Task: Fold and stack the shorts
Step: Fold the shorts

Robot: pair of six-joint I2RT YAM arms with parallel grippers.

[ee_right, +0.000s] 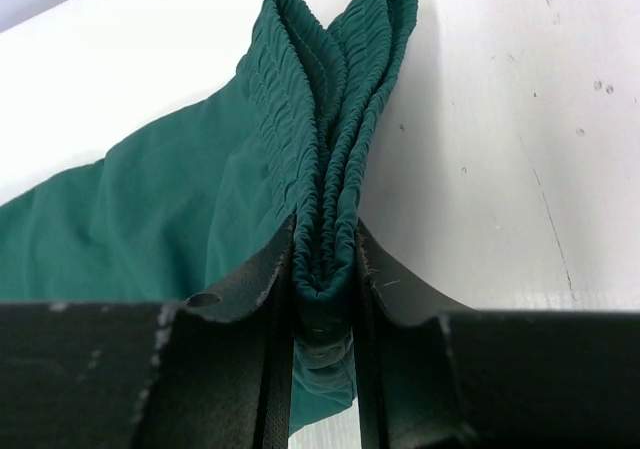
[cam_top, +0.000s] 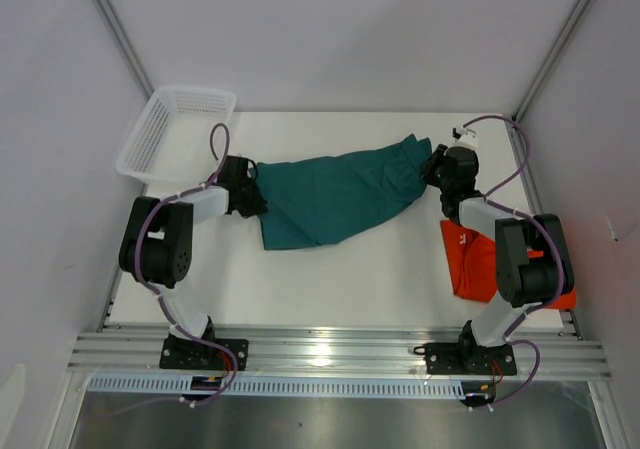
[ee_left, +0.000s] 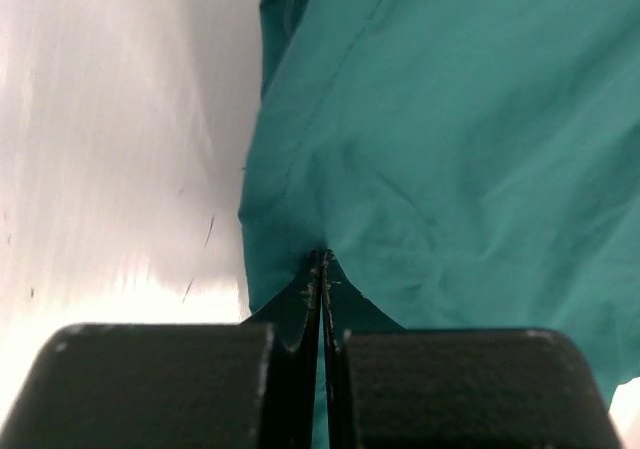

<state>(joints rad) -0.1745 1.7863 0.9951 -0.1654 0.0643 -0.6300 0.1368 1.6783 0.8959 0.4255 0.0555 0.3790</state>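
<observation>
The dark teal green shorts (cam_top: 335,194) lie stretched across the middle of the white table between my two grippers. My left gripper (cam_top: 250,191) is shut on their left end. In the left wrist view its tips (ee_left: 322,261) pinch a thin edge of the teal fabric (ee_left: 450,119). My right gripper (cam_top: 432,167) is shut on the right end. There the fingers (ee_right: 325,264) clamp the doubled elastic waistband (ee_right: 330,89). The bright orange shorts (cam_top: 470,259) lie crumpled at the right, partly hidden under the right arm. No drawstring shows.
A white plastic mesh basket (cam_top: 175,129) stands at the back left corner, tilted over the table's edge. White walls close in the table (cam_top: 350,279) on three sides. A metal rail (cam_top: 330,354) with both arm bases runs along the near edge.
</observation>
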